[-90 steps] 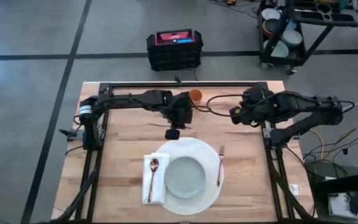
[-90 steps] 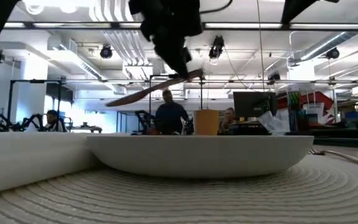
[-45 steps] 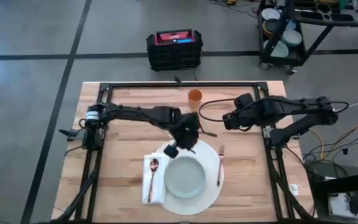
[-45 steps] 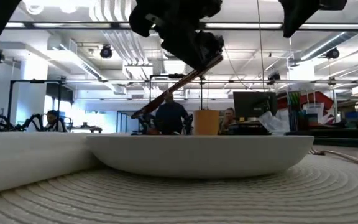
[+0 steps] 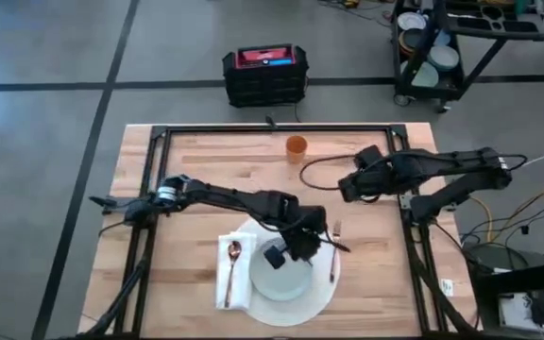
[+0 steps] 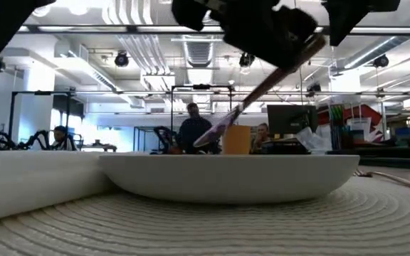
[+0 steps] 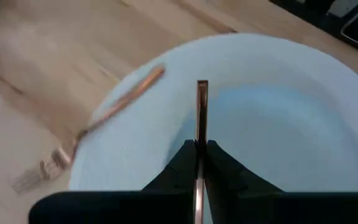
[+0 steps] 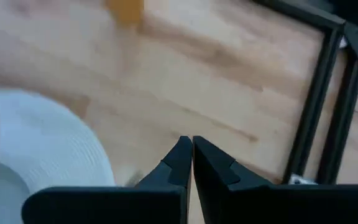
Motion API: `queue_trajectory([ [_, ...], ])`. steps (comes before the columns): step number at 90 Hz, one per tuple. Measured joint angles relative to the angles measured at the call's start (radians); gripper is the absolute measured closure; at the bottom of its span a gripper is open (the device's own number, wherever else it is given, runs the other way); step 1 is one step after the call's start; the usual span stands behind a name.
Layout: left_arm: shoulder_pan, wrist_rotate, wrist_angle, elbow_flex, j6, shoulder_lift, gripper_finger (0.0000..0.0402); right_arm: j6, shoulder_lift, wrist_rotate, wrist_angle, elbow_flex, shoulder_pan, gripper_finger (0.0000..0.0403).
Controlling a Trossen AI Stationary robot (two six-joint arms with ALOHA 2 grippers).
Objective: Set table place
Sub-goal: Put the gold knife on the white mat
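Nearest the low camera lies the ribbed edge of the place [image 6: 212, 227], the large round white mat, with the plate [image 6: 226, 174] standing on it and a folded white napkin [image 6: 34, 181] at its side. From above, the mat [image 5: 321, 283] sits toward the near edge of the table [image 5: 196, 161], a light-wood butcher-block top inside a black frame rail [image 5: 272, 130]. The pale grey-green plate [image 5: 277, 274] rests at the mat's centre; the napkin [image 5: 225, 279] overlaps the mat's left side and carries a copper spoon [image 5: 231, 257]; a copper fork [image 5: 333, 247] lies on the mat just right of the plate. The left gripper [image 5: 302, 241] is extended over the plate's far right part, clenched on a copper knife [image 5: 333, 243] — the left wrist view shows the fingers [image 7: 219, 165] closed tight on the knife [image 7: 201, 109], which points out over the plate [image 7: 278, 137], apart from the fork [image 7: 104, 118]. In the low view the knife [image 6: 262, 89] hangs tilted above the plate. The right gripper [image 5: 346, 186] waits above bare wood beyond the mat, its fingers [image 8: 210, 158] pressed together and holding nothing. Farther back an orange cup [image 5: 296, 146] stands upright near the far rail. Beyond the table — grey floor, a black and red case [image 5: 264, 74] and a cart [image 5: 461, 42]; the low view shows an open workshop with ceiling lights and a person [image 6: 193, 128] standing.
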Motion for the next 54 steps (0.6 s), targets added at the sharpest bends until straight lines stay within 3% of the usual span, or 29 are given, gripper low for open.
queue_trajectory([
  [19,-0.015,-0.002,-0.017,0.229,0.052,0.159,0.0401,0.031,-0.093,0.089,0.005,0.000,-0.001,0.0403],
  [41,-0.020,0.019,0.054,0.189,0.090,0.190,0.0401,0.038,-0.127,0.097,0.009,0.000,0.000,0.0403],
  [54,-0.020,0.023,0.057,0.186,0.195,0.214,0.0401,0.029,-0.116,0.103,0.013,0.000,0.000,0.0403],
])
